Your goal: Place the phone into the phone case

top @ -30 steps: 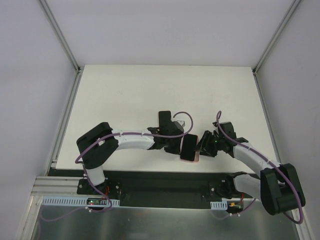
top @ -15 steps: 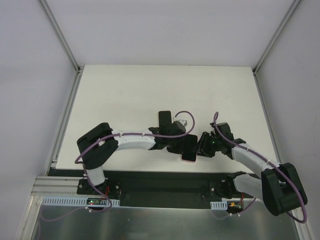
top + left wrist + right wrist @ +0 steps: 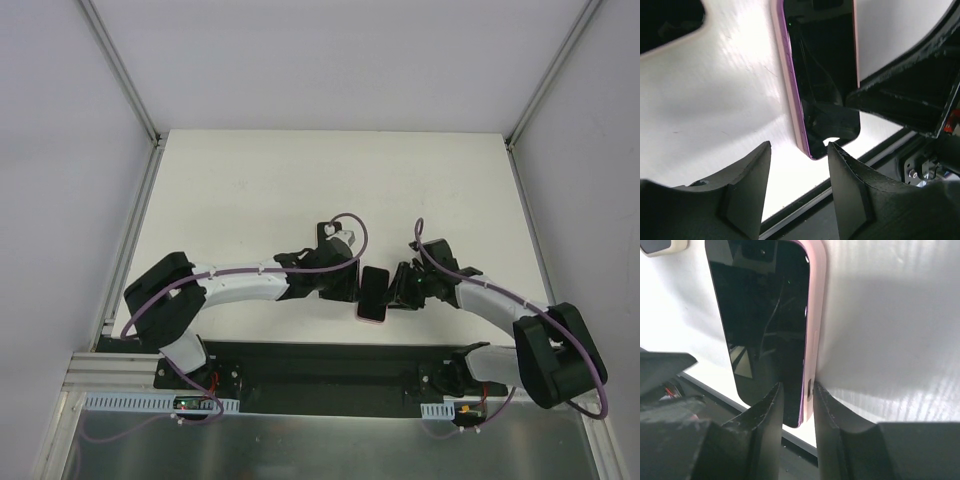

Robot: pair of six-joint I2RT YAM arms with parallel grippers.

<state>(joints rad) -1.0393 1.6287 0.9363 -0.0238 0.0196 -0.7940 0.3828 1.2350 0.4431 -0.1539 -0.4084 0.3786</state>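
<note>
The phone [image 3: 374, 292], black screen up, lies in the pink case [image 3: 367, 318] near the table's front edge. My right gripper [image 3: 398, 290] is shut on its right long edge. In the right wrist view [image 3: 796, 387] one finger presses on the phone's screen [image 3: 760, 320] and the other on the outside of the case rim [image 3: 816, 315]. My left gripper [image 3: 350, 285] is open and empty just left of the phone. In the left wrist view [image 3: 799, 150] the phone [image 3: 822, 75] and the case rim [image 3: 785, 75] lie beyond its fingertips.
The white table [image 3: 300, 190] ends at a dark front edge [image 3: 300, 342] just below the phone. A dark object with a cream rim [image 3: 655, 246] lies past the phone's far end. The right arm's black body [image 3: 910, 95] is close beside the phone.
My left gripper has let go of the phone and drawn back to its left. My right gripper has moved left and closed on the phone's right edge.
</note>
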